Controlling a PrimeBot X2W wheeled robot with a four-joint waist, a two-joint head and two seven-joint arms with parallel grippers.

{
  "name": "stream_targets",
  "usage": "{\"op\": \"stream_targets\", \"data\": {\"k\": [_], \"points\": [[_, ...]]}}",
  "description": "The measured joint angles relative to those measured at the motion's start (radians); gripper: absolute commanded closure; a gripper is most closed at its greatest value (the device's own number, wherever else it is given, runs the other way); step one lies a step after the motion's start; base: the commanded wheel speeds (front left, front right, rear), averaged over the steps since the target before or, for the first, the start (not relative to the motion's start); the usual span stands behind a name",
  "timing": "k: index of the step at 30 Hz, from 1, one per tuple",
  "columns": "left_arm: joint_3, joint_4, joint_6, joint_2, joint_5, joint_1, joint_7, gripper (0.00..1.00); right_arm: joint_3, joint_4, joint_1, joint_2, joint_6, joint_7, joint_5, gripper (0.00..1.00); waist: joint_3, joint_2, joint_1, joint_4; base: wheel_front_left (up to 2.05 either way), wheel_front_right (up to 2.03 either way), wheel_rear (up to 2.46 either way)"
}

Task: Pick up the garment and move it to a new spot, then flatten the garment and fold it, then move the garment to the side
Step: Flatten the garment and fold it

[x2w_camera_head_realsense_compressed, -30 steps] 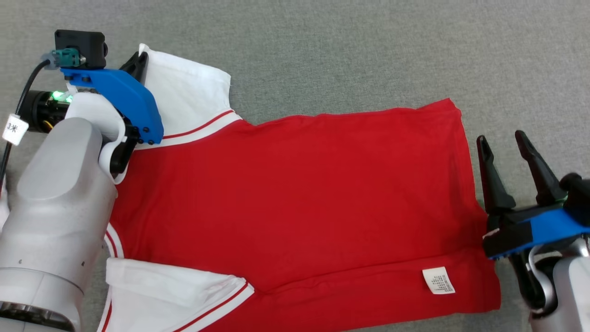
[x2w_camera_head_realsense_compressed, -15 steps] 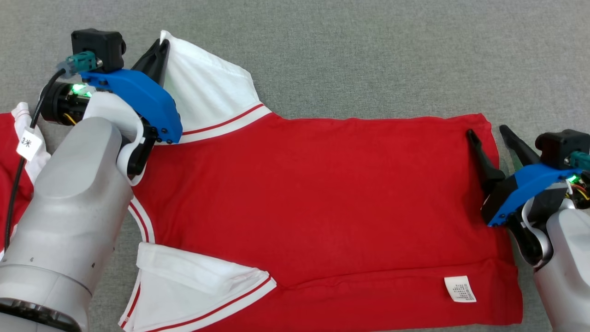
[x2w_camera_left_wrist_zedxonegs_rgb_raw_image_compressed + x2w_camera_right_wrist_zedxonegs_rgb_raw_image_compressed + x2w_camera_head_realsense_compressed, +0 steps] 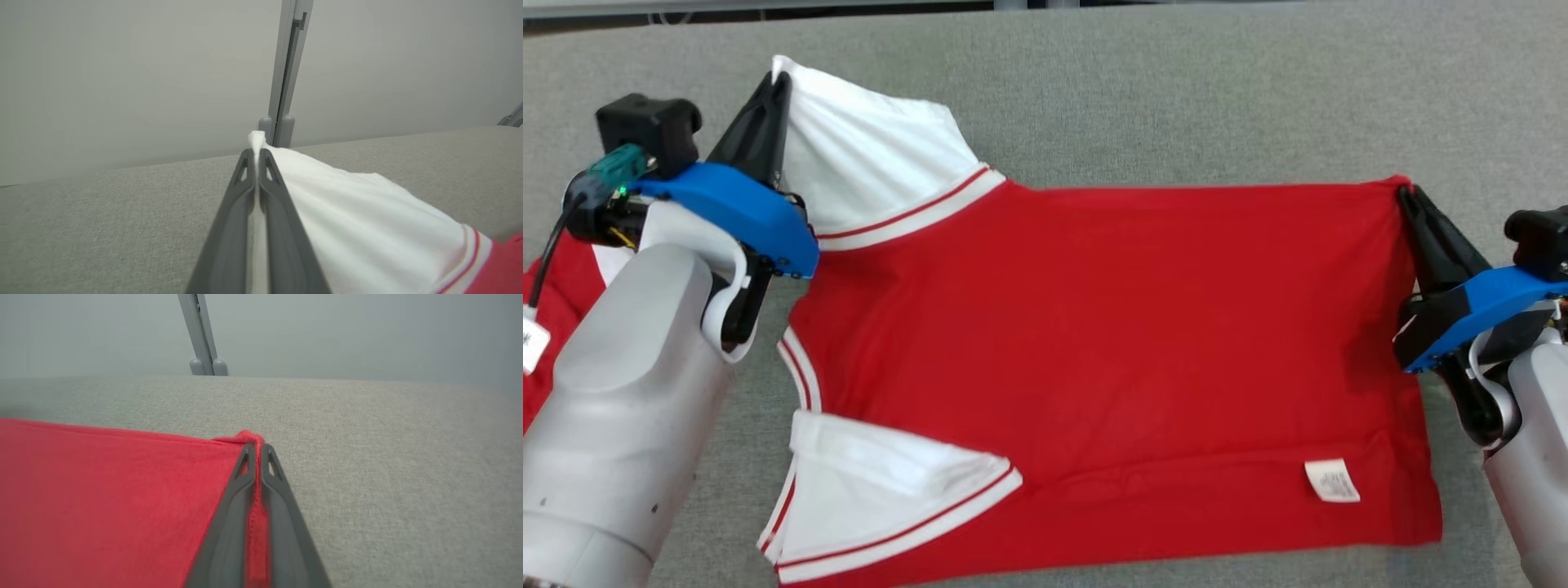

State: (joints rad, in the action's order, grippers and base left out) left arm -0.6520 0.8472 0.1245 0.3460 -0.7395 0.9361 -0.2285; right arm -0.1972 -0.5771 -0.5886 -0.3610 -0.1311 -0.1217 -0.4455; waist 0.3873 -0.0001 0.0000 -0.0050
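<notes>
The garment is a red shirt with white, red-striped sleeves, spread across the grey cloth surface. My left gripper is shut on the tip of its far white sleeve, lifted a little; in the left wrist view the white cloth runs pinched between the dark fingers of the left gripper. My right gripper is shut on the far hem corner at the right. The right wrist view shows red fabric clamped at the right gripper. A white care label lies near the lower right hem.
A grey fabric surface lies under and beyond the shirt. A second red cloth piece lies at the far left behind my left forearm. A grey upright post stands at the far edge against a pale wall.
My right gripper has gone from open beside the hem to shut on the far hem corner. The left gripper has raised the white sleeve. The head camera has shifted.
</notes>
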Motion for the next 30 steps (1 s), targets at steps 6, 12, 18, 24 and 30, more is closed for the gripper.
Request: {"op": "stream_targets", "data": {"k": [6, 12, 18, 24, 30], "points": [[0.047, -0.153, -0.055, 0.043, -0.019, -0.133, -0.025, 1.0, 0.0, 0.04, 0.025, -0.007, 0.0, -0.037, -0.015, 1.0, -0.043, 0.0, -0.0001, 0.001, 0.0, 0.0, 0.0], [0.088, -0.376, -0.145, 0.089, -0.035, -0.364, -0.031, 1.0, 0.002, 0.105, 0.135, -0.005, 0.0, -0.056, -0.022, 1.0, -0.084, 0.0, -0.0001, 0.001, 0.0, 0.0, 0.0], [0.085, -0.582, -0.251, 0.132, -0.06, -0.613, -0.004, 1.0, 0.01, 0.153, 0.27, 0.018, 0.0, -0.046, -0.022, 1.0, -0.119, 0.0, -0.0002, -0.001, 0.0, 0.0, 0.0], [0.064, -0.736, -0.331, 0.16, -0.103, -0.803, 0.06, 1.0, 0.052, 0.179, 0.393, 0.048, 0.0, -0.029, -0.024, 1.0, -0.151, -0.0001, -0.0002, 0.007, 0.0, 0.0, 0.0], [0.06, -0.774, -0.365, 0.163, -0.147, -0.903, 0.084, 1.0, 0.1, 0.201, 0.489, 0.086, 0.0, -0.025, -0.022, 1.0, -0.181, -0.0001, -0.0001, 0.016, 0.0, 0.0, 0.0]]}}
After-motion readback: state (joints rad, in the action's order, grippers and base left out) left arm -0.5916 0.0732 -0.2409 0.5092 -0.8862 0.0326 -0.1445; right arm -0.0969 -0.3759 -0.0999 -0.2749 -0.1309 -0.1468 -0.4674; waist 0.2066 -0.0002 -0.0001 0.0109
